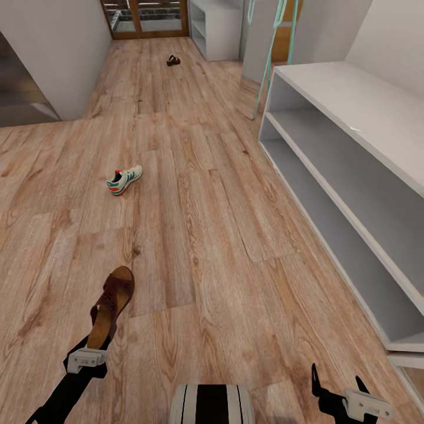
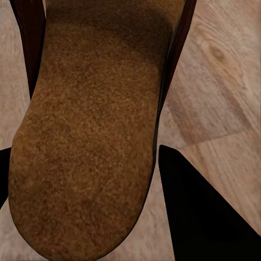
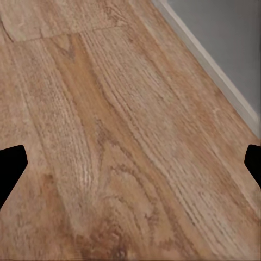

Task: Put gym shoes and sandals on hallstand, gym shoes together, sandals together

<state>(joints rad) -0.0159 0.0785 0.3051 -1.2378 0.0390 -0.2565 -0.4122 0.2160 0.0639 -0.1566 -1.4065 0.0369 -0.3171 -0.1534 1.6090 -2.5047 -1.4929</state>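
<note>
Head cam looks down the corridor floor [image 1: 194,194]; left wrist cam sits tight over the near sandal [image 2: 92,136] [image 1: 112,306], right wrist cam low over bare planks.

Light was bright, even and soft across the floor [image 1: 194,224], with faint shadows under the sneaker [image 1: 124,179]. The render looked slightly blurred; the sandal [image 2: 92,136] footbed appeared grainy up close.

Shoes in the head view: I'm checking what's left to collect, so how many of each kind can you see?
Sandals: 2, near sandal at the left gripper, far sandal down the corridor.
Gym shoes: 1, gym shoe on the floor.
Total: 3.
</note>
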